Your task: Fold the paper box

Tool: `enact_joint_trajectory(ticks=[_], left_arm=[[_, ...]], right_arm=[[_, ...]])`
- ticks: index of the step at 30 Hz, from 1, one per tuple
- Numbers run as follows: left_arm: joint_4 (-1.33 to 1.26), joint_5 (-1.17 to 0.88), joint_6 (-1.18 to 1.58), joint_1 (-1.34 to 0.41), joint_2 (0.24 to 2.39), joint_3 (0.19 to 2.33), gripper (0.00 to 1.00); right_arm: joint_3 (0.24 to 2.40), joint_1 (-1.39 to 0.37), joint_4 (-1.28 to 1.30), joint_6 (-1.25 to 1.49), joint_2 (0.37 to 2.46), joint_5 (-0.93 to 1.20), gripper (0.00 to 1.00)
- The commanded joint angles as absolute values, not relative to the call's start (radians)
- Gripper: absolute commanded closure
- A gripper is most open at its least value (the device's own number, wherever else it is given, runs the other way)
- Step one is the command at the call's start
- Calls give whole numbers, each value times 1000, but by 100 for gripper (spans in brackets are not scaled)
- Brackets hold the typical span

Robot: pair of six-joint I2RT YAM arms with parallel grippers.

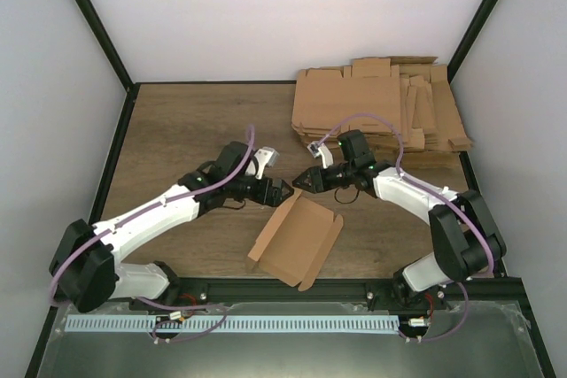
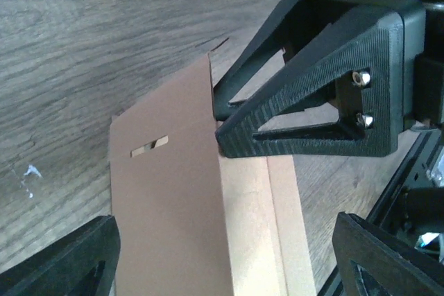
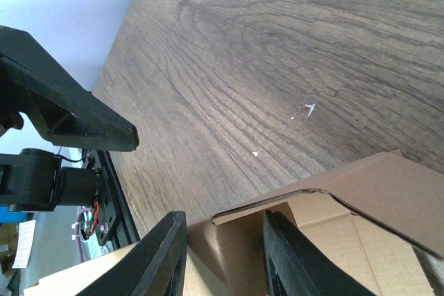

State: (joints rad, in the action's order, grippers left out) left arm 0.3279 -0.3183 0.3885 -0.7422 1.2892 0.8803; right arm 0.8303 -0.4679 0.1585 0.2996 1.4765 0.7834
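The right fingers (image 3: 163,258) clamp the far flap of the box (image 1: 297,241), apparently to hold it raised off the desk (image 1: 177,130), while the left fingers (image 2: 62,261) stand wide apart astride it.

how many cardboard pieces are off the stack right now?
1: the paper box, front centre, partly folded up. Everything else is in the pile at the back right. Its sheets overlap, so a loose piece could be hidden there.
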Motion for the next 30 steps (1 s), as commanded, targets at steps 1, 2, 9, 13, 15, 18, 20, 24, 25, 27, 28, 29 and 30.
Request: enact_joint_trajectory(ticks=[1, 2, 9, 13, 15, 18, 20, 24, 25, 27, 28, 29, 30], left_arm=[[257, -382, 423, -743, 1346, 870, 22], [258, -392, 421, -743, 1361, 873, 28], [263, -363, 417, -743, 1381, 866, 50], [274, -360, 407, -744, 1382, 860, 58], [280, -361, 400, -743, 1382, 858, 59], [286, -360, 390, -743, 1381, 851, 61], [291, -357, 385, -742, 1384, 847, 62], [292, -355, 382, -743, 1380, 828, 64], [292, -353, 382, -743, 1377, 823, 64], [296, -350, 377, -743, 1374, 819, 64], [300, -348, 371, -743, 1374, 818, 64], [305, -345, 367, -744, 1374, 819, 64], [309, -342, 363, -744, 1373, 818, 64]], right_arm=[[844, -470, 195, 299, 1505, 764, 67], [847, -471, 198, 299, 1508, 763, 67], [861, -473, 207, 299, 1511, 759, 67], [865, -474, 207, 298, 1514, 756, 67], [867, -474, 208, 299, 1516, 755, 67], [873, -474, 214, 300, 1516, 748, 67], [876, -474, 219, 301, 1507, 738, 66], [874, -474, 228, 298, 1474, 697, 64], [875, -474, 232, 297, 1467, 688, 63], [876, -474, 239, 296, 1450, 668, 63], [873, -474, 240, 296, 1441, 659, 63], [869, -474, 241, 296, 1427, 647, 63], [862, -473, 239, 299, 1413, 634, 62]])
